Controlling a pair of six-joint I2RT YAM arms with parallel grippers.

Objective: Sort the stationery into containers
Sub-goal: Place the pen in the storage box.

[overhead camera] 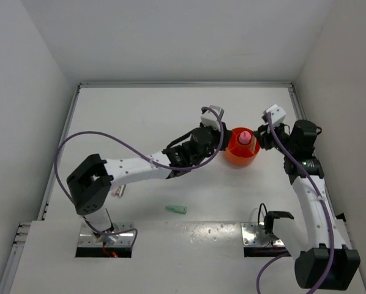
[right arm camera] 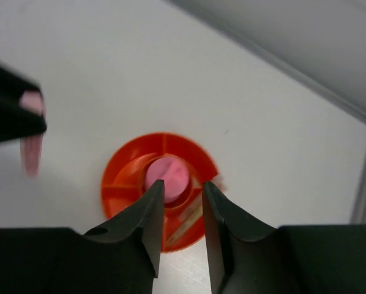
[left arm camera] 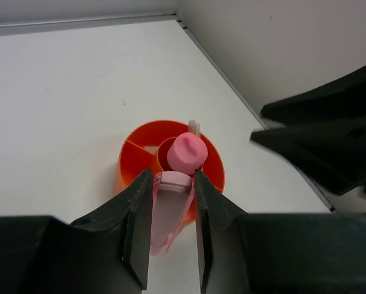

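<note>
The orange cup (overhead camera: pixel 240 153) stands right of centre, with a pink-capped tube (overhead camera: pixel 245 136) upright in its middle well. My left gripper (overhead camera: pixel 223 139) is at the cup's left rim, shut on a pink stubby marker (left arm camera: pixel 168 211) held just short of the cup (left arm camera: pixel 134 160). My right gripper (overhead camera: pixel 262 136) hovers open and empty over the cup's right side (right arm camera: pixel 119 184), its jaws short of the pink cap (right arm camera: pixel 168 176). A thin yellowish stick (right arm camera: pixel 188 219) lies in a side compartment. A green marker (overhead camera: pixel 175 209) lies on the table near the front.
A small whitish piece (overhead camera: pixel 118 192) lies beside the left arm's base link. The back wall and right wall stand close behind the cup. My right gripper's black body (left arm camera: pixel 330 138) fills the right of the left wrist view.
</note>
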